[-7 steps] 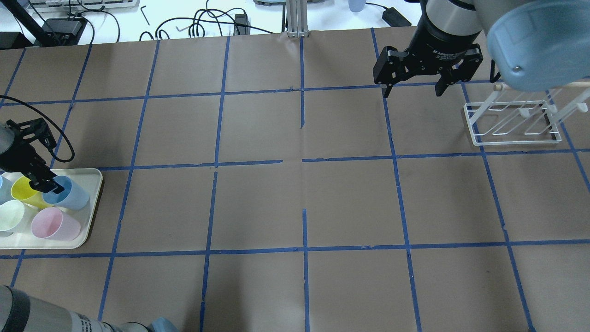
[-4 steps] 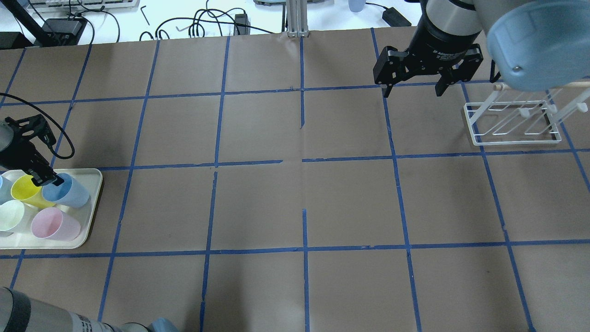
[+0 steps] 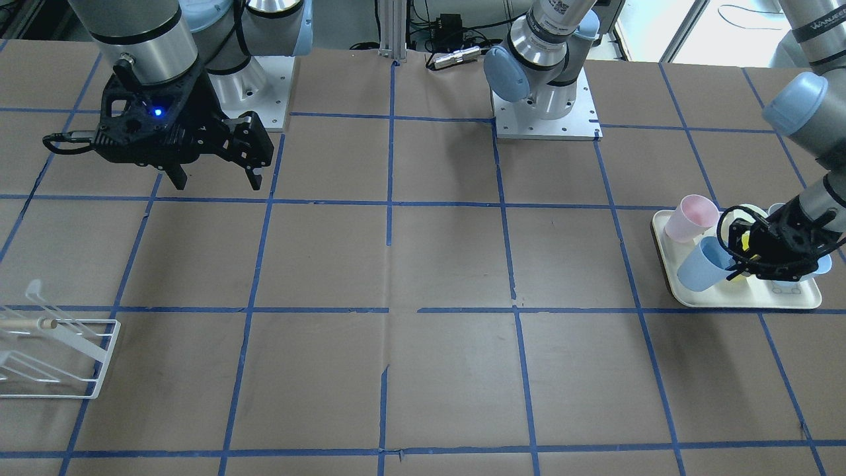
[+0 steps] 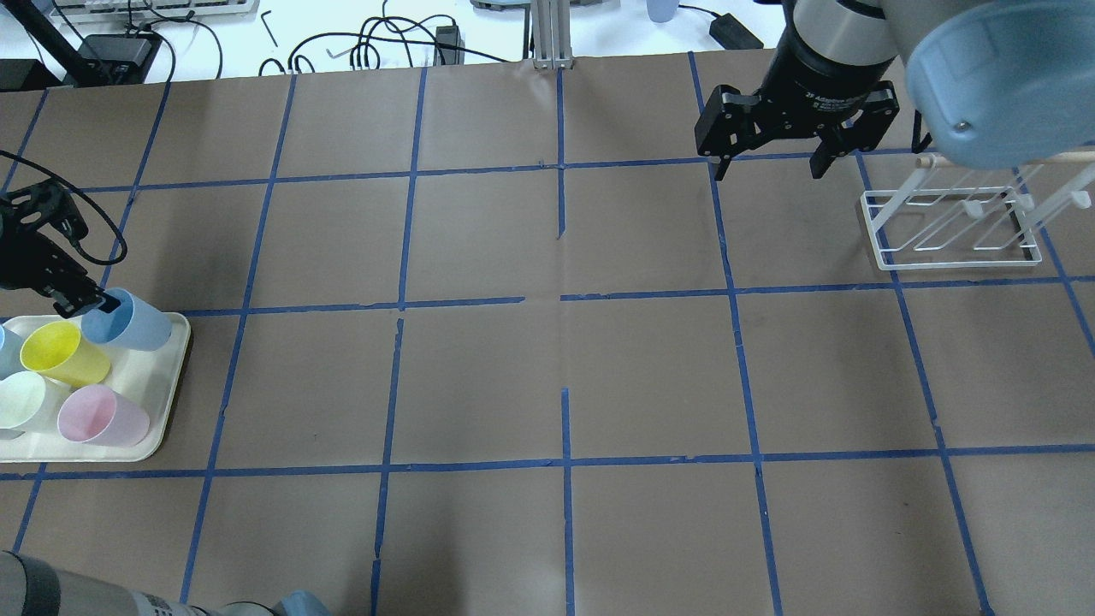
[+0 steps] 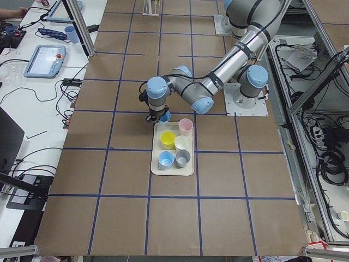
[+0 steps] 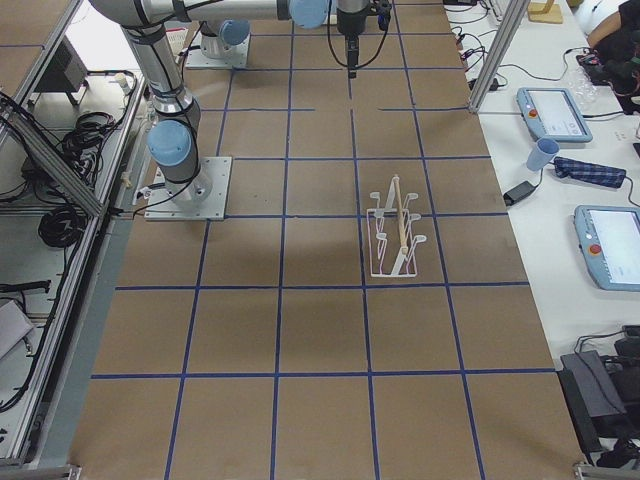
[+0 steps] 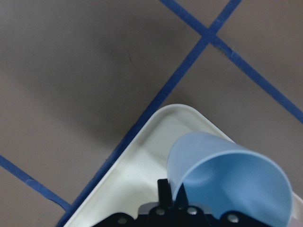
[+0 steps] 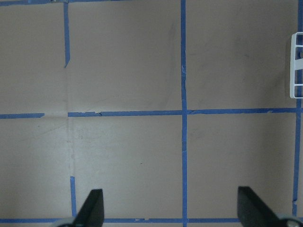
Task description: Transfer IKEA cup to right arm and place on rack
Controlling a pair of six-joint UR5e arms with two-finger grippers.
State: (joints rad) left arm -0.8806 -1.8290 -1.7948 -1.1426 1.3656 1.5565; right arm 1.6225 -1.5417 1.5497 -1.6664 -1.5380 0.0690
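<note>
The left jaws are pinching the tilted pale blue plastic tumbler [image 4: 137,321] over the cream rectangular tray [image 4: 171,376]; the right jaws are hanging spread

The left arm [image 5: 234,54] stretched out low, and the left gripper [image 4: 92,301] was tilted, pinching the rim of a blue cup [image 4: 137,322]. The right arm [image 3: 132,26] hung raised, with the right gripper [image 4: 767,167] pointing down, jaws wide apart.

Bright, even light from overhead fills my table [image 4: 547,376], leaving only soft, smeared shadows on its brown paper. The white desk [image 4: 496,30] beyond is washed out. In my left wrist view the IKEA cup [image 7: 232,179] looks slightly soft up close.
</note>
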